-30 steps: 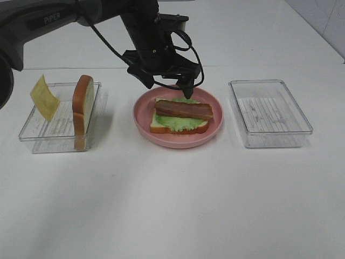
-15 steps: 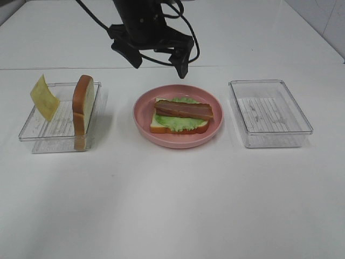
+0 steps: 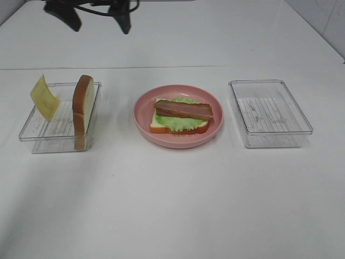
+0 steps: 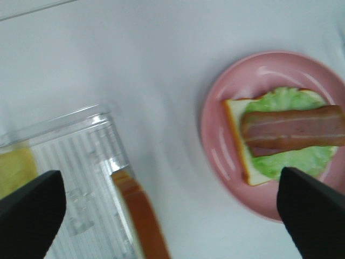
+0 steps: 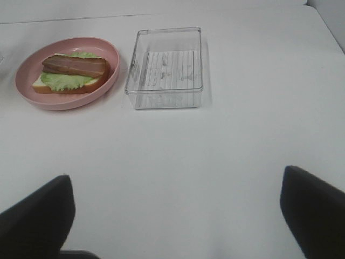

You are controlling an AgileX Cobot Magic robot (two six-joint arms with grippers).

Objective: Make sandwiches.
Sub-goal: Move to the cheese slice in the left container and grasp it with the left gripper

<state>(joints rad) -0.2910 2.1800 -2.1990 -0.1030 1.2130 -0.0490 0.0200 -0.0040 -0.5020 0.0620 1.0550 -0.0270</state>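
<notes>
**Half-built sandwich (image 3: 179,117) sits on pink plate (image 3: 178,141)**

Bread, lettuce and bacon lie stacked mid-table. The left gripper (image 3: 100,19) hangs wide open, well back and to the left of it, beyond the left tray (image 3: 54,143) where a cheese square (image 3: 44,97) and bread slice (image 3: 83,105) stand on edge. The right gripper (image 5: 175,216), also spread wide, hovers well apart from the plate.

White bench (image 3: 172,210), round pink plate (image 3: 178,144) at its middle, clear rectangular left tray (image 3: 54,142) toward the left edge, clear ribbed-bottom right tray (image 3: 269,116) toward the right edge, the left tray apart from the plate, the right tray close beside it, all three nearer the far edge.
</notes>
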